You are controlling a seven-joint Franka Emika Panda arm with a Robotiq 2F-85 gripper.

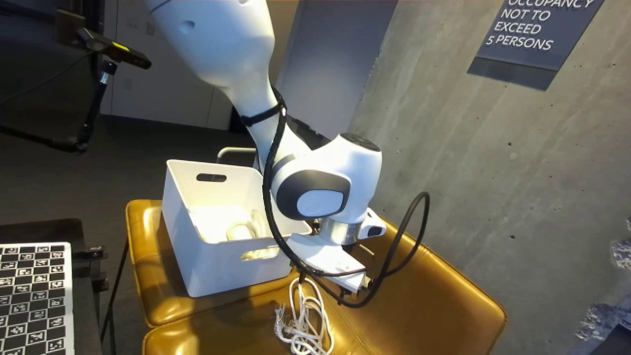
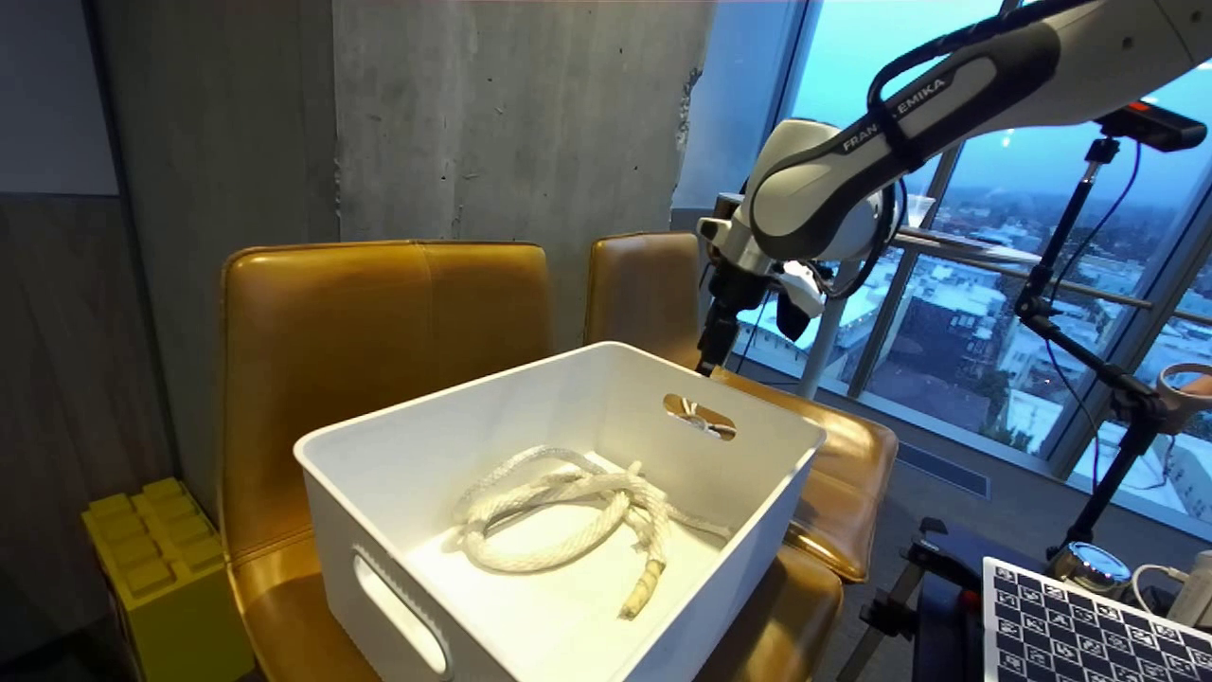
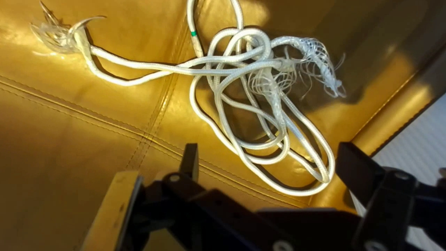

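Robot arm (image 1: 217,54) leans in from above, forearm slanting down beside the white bin (image 1: 222,271), then bends at the wrist over the neighbouring chair seat (image 1: 231,325). Black cable (image 1: 267,182) runs along it and loops out at the wrist. Gripper (image 3: 268,160) points down, slightly tilted in an exterior view, just beyond the bin's far wall from there. Fingers (image 3: 359,174) spread wide, nothing gripped.

White cord (image 3: 263,65) lies on the tan leather seat below the gripper, tangled into loops. In the wrist view its nearest loop reaches in between the fingertips, closer to one finger; most of the pile lies out ahead of them. Fingers look clear of it, held above. Clear frayed strands (image 3: 55,36) fan out from the cord in places; small green band (image 3: 193,33) on one stretch.

Bin stands upright on the adjoining chair (image 2: 379,313), open-topped, slot handles in the end walls. Inside: thicker cream rope (image 2: 620,488), loosely coiled on the bin floor, one end yellowish and pointing toward a side wall, plus a thinner pale strand running under and behind it. Part of the cord shows through the far handle slot.
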